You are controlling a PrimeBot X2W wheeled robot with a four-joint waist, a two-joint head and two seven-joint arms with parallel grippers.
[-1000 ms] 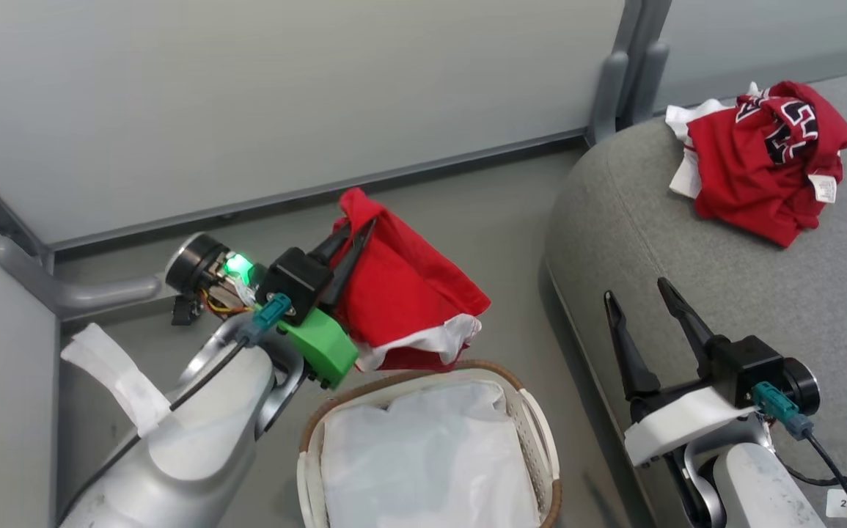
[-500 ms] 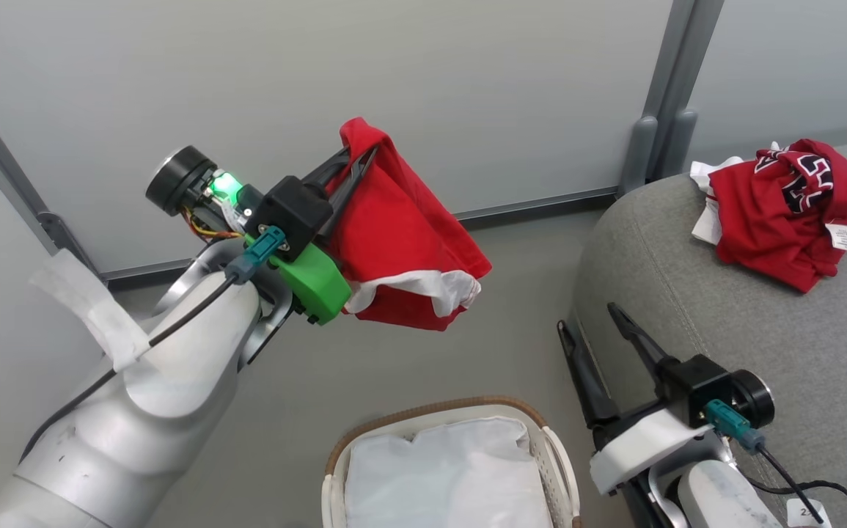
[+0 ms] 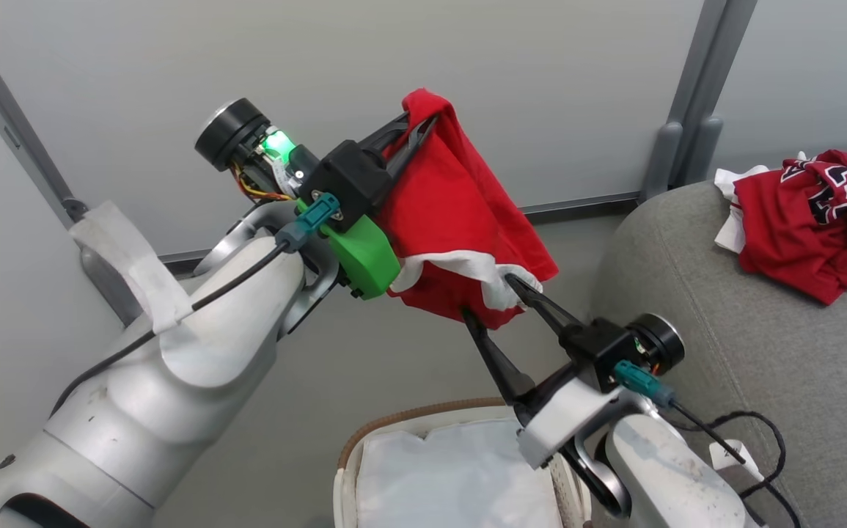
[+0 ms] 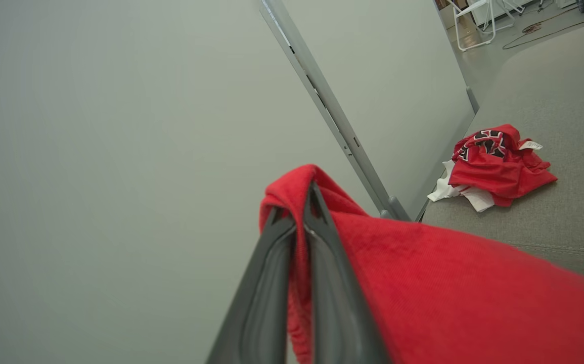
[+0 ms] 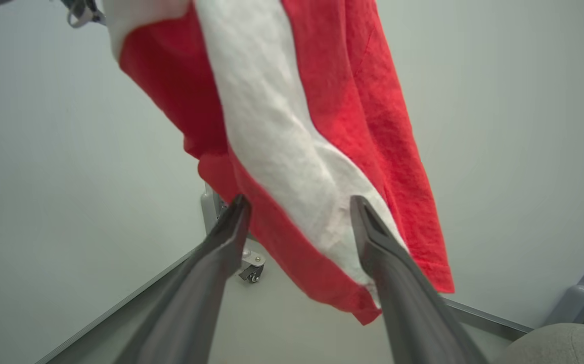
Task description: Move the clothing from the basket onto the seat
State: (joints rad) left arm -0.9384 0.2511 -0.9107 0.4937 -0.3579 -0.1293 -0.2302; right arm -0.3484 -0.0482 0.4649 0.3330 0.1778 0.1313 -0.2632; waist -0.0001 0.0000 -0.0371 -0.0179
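My left gripper (image 3: 423, 128) is shut on the top fold of a red garment (image 3: 460, 220) with a white stripe, which hangs in the air above the basket (image 3: 386, 433). In the left wrist view the gripper (image 4: 304, 199) pinches the red cloth (image 4: 448, 283). My right gripper (image 3: 493, 297) stands open at the garment's lower hem, its fingers to either side of the cloth; the right wrist view shows the gripper (image 5: 297, 202) straddling the white stripe (image 5: 271, 126). A second red garment with letters (image 3: 808, 213) lies crumpled on the grey seat (image 3: 746, 345).
A white liner sheet (image 3: 452, 477) lies inside the basket. Grey partition panels with metal posts (image 3: 694, 95) stand behind. A black cable (image 3: 746, 425) runs along the right arm over the seat's edge. A small castor wheel (image 5: 251, 270) sits on the floor by the panel.
The camera view shifted. My left gripper lifted the red garment higher. My right gripper rose from beside the seat to the garment's lower hem.
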